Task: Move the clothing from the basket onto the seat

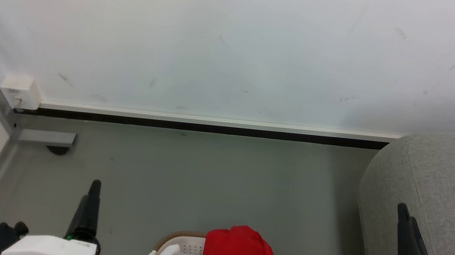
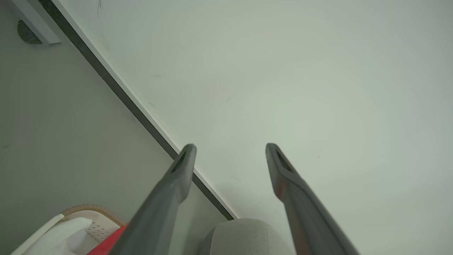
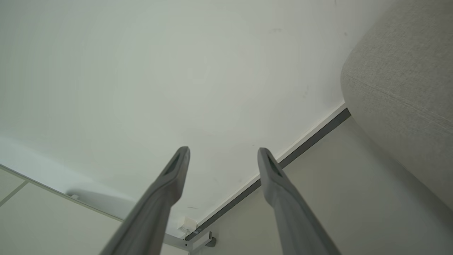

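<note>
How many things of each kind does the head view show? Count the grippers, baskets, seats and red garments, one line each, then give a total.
grippers: 2, the left gripper and the right gripper
basket: 1
seat: 1
red garment: 1
total: 5

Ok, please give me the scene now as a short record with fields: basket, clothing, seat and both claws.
basket: bottom middle of the head view, partly cut off
clothing: red garment heaped in the basket, rising above the rim
seat: to the right of the basket, no clothing on the part in view
left claw: open, empty, to the left of the basket
right claw: open, empty, close to the seat's side
task state: nothing grasped yet
</note>
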{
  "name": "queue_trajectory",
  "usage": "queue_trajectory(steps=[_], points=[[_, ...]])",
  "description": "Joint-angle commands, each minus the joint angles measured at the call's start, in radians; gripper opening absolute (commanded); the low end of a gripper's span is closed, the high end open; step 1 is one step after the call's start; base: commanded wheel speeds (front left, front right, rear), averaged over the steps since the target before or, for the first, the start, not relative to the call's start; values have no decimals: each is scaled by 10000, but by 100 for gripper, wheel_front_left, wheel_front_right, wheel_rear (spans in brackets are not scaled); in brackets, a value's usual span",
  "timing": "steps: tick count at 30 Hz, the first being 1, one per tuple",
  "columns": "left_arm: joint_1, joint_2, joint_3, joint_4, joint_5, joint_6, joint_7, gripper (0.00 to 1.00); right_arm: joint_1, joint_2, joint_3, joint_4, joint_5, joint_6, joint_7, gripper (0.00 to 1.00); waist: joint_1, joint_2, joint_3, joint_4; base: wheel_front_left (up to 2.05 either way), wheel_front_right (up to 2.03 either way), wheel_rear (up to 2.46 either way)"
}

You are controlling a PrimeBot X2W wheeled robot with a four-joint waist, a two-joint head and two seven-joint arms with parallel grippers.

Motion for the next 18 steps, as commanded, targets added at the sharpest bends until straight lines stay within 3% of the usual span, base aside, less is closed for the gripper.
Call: queue_trajectory(steps=[1, 18], points=[[-95, 85, -62, -198, 530, 68, -132, 100, -318, -118, 131, -201, -536, -6, -122, 100, 0, -1, -1, 0, 0, 0, 0], [76, 108, -452, -186, 3648, 619, -709, 100, -374, -190, 585, -26, -3680, -8, -695, 100, 0, -1, -52, -74, 0, 0, 0]])
